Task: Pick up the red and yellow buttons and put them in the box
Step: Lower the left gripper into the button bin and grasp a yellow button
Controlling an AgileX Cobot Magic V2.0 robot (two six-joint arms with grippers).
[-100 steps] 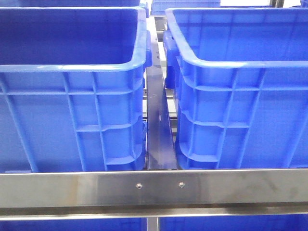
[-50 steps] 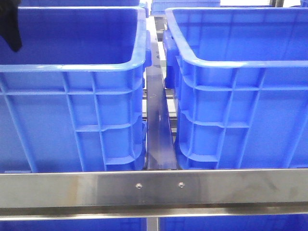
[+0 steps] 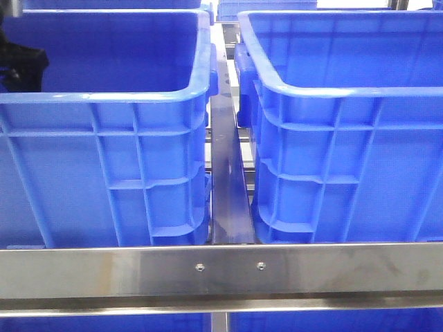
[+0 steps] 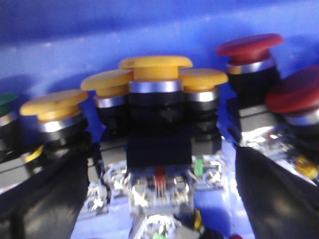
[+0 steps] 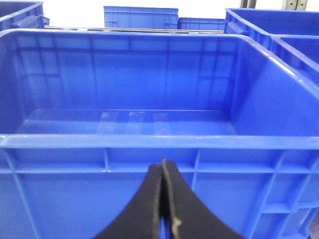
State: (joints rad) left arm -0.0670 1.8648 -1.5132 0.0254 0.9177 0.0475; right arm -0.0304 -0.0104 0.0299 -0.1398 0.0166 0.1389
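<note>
In the left wrist view several yellow buttons stand in a row on a blue bin floor. The middle yellow button is nearest, with two red buttons beside the row. My left gripper is open, its dark fingers on either side of that middle button's base and apart from it. In the front view only a dark part of the left arm shows inside the left blue box. My right gripper is shut on nothing, facing the outer wall of an empty blue box.
A second blue box stands on the right in the front view. A steel bar crosses in front of both and a dark rail runs between them. A green button sits at the end of the row. More blue bins stand behind.
The left arm's dark shape has come into the front view at the upper left and dropped lower into the left box. The boxes have not moved.
</note>
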